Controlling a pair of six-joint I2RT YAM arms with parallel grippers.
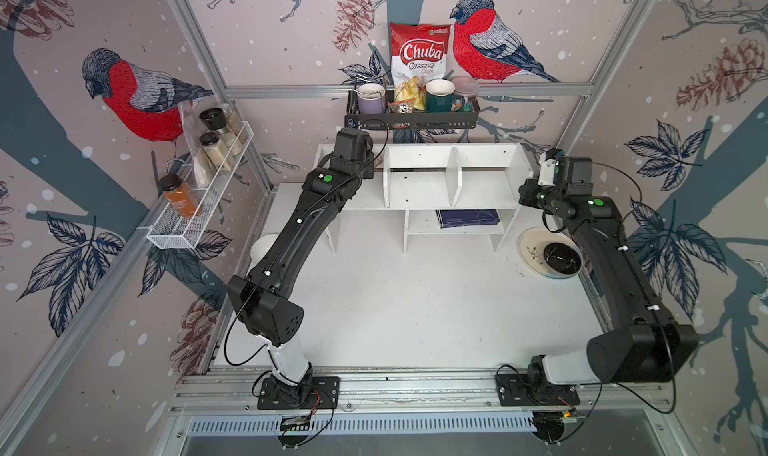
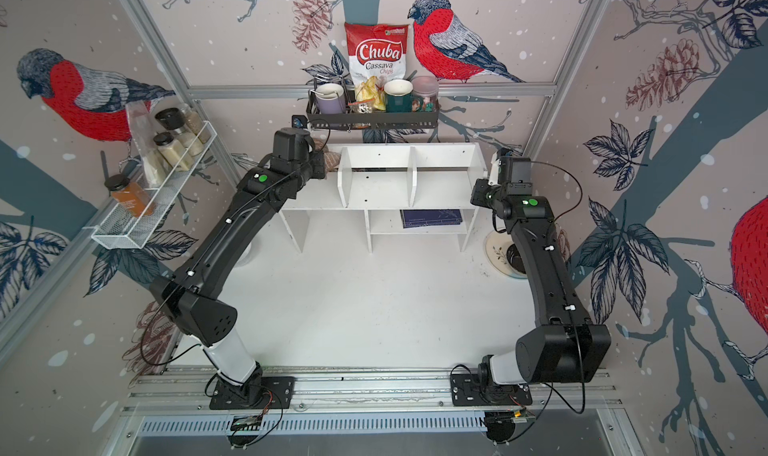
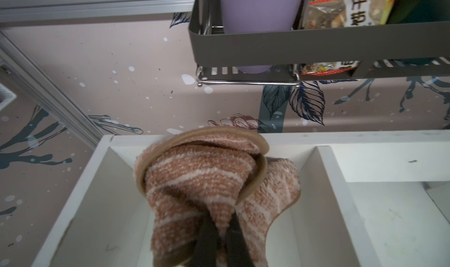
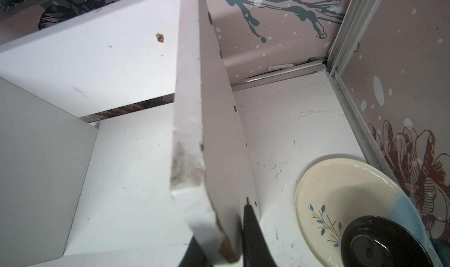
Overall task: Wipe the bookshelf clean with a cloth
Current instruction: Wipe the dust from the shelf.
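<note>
Top views, bookshelf: the bookshelf [image 1: 419,187] is standing at the far middle of the tabletop [image 1: 415,308], showing in both top views.
Top views, cloth: the cloth [image 2: 329,158] is peeking out as a small tan patch at the far left compartment, just beside the wrist of the left arm [image 1: 307,225].
Top views, hidden: the wrist housing is covering the left jaws. The right jaws are sitting at the shelf's right end panel, too small to read.
Left wrist, jaws: the left jaws are clamping tight on the cloth, with two dark fingers [image 3: 207,234] pinching its bunched lower part.
Left wrist, cloth: it is bulging out beyond the jaws over the far left compartment. Its hemmed fold is overlapping the back board's top edge, and I cannot tell whether it is touching.
Left wrist, cut off: the cloth's near end is running out of frame, and so are the black wall rack [image 3: 316,44] and the lilac cup [image 3: 258,7] above.
Right wrist, jaws: the right jaws are standing narrow, gripping the bookshelf's right end panel between them.
Right wrist, hard to make out: the panel's near corner is blurring, and a grey smudge [image 4: 186,166] is marking its edge. A plate [image 4: 341,180] holding a black bowl [image 4: 384,241] is lying right of the shelf, and both are cut off.
</note>
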